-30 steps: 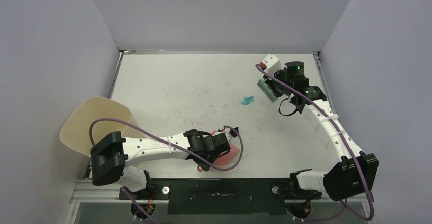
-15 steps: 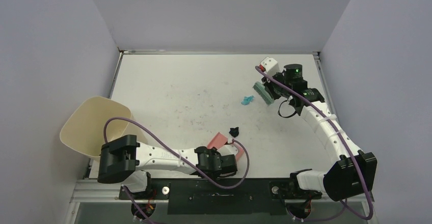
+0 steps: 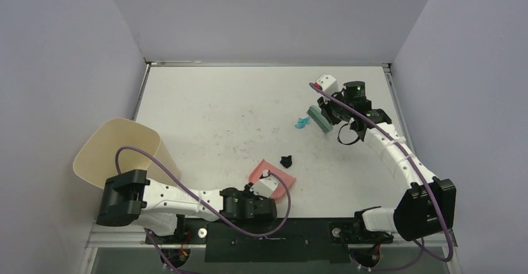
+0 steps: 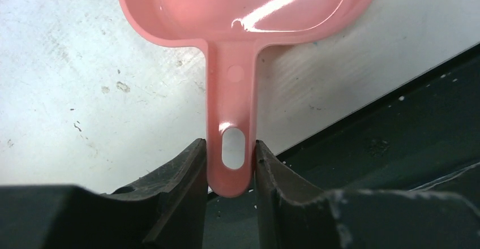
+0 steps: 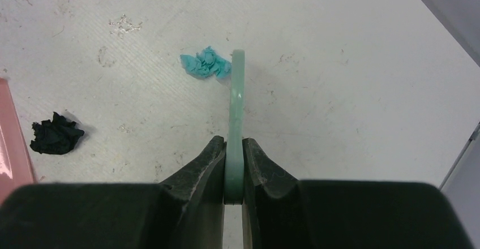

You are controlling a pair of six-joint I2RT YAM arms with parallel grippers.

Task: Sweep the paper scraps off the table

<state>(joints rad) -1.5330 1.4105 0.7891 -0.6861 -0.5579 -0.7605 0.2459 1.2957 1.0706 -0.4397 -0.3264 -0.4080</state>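
Brush shifted nearer two paper scraps; one dustpan, one bin.

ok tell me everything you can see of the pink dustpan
The dustpan looks like glossy pink plastic: a shallow tray with rounded corners, narrowing to a flat handle with a slotted hole near its end. It seems to lie flat on the table near the front edge, handle end poking past that edge. The left gripper pinches the handle end from both sides. The tray part in view holds nothing; a black paper scrap lies just past its mouth, not touching.
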